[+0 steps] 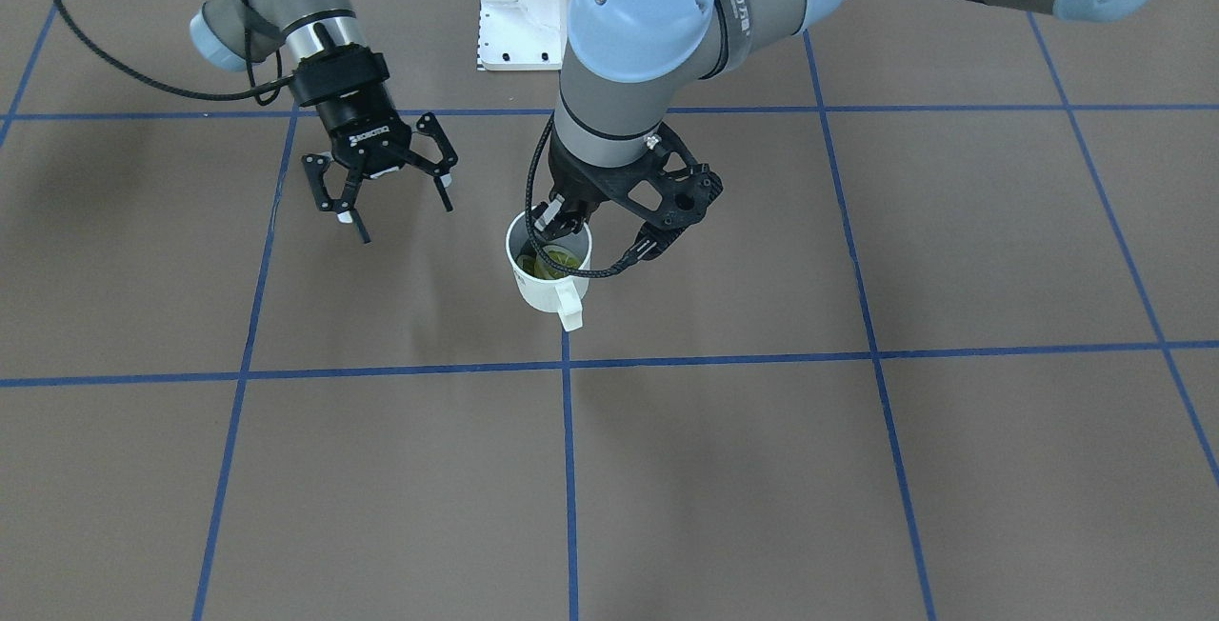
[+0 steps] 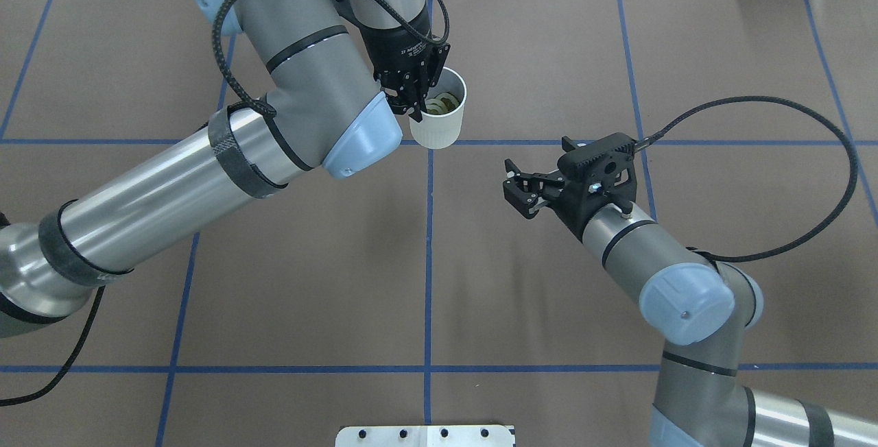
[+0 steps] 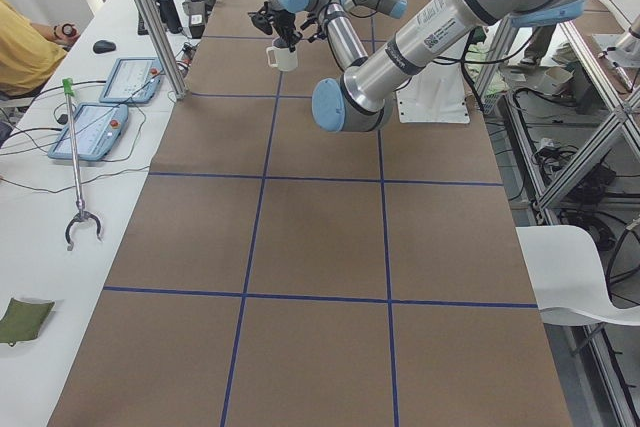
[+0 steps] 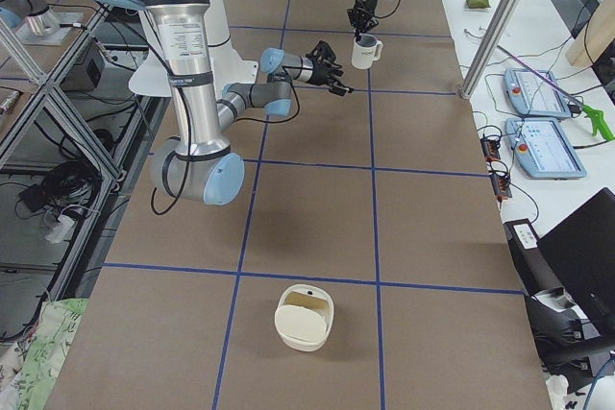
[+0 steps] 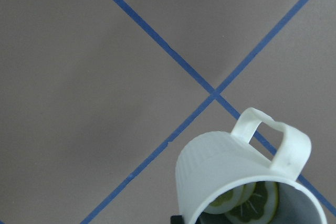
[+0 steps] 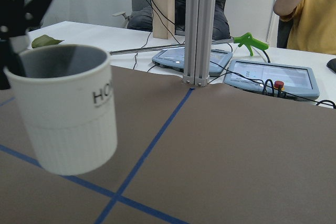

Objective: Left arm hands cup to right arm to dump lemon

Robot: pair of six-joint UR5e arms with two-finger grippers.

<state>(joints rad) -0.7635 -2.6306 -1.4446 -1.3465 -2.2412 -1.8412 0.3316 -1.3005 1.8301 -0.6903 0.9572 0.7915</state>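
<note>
Legible text: two bits only, rest too blurred.
Small cream-white mug (image 6: 68, 114): dark lettering on side, "HO" visible, remainder hidden round the curve. Black two-finger right pincer (image 1: 405, 224): white brand mark on body, approx. "ROBOTIQ". Print on left arm's grey link (image 1: 733, 7): illegible.

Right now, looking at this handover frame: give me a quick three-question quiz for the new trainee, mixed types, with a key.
1. True or false: the right gripper is shut on the cup.
2. Fill in: the left gripper holds the cup by its ____.
3. Where is the lemon? A: inside the cup. B: held by the right gripper. C: stuck on the cup's handle.

Key: 1 false, the right gripper is open and apart from the cup. 2 rim. 3 A.
</note>
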